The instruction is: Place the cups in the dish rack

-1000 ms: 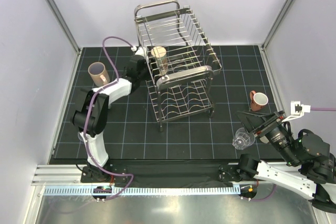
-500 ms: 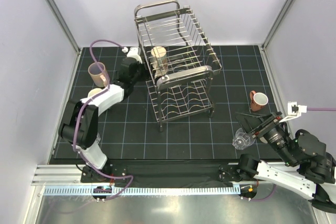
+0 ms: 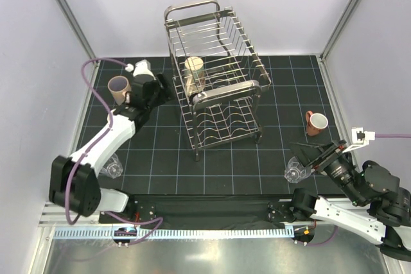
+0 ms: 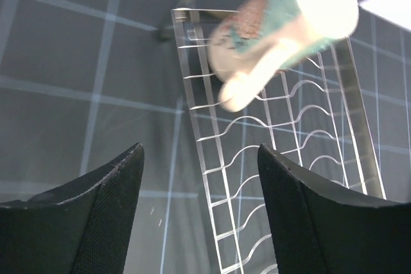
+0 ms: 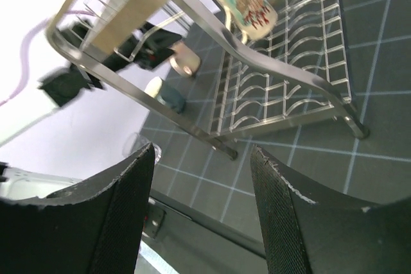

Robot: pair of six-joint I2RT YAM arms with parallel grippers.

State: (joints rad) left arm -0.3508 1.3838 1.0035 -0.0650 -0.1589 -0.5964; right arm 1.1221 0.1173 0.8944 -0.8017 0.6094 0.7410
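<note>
A cream mug (image 3: 194,72) sits inside the rack (image 3: 221,110), at its left side. On the desk (image 3: 225,171) left of the rack are a pink mug (image 3: 119,88) and a glass (image 3: 113,169). To the rack's right are a red-brown mug (image 3: 316,122) and a second glass (image 3: 295,172). The left hand (image 4: 199,178), just left of the rack, is released and empty. The right hand (image 5: 200,178), well to the right of the rack, is also released and empty.

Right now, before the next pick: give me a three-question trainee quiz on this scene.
1. True or false: the left gripper holds a cup.
2. How many cups sit in the dish rack?
3. The red-brown mug stands: A) in the rack, B) on the mat right of the rack, C) left of the rack.
Key: 1 false, its jaws are open and empty; 2 one, a cream mug; 3 B.
</note>
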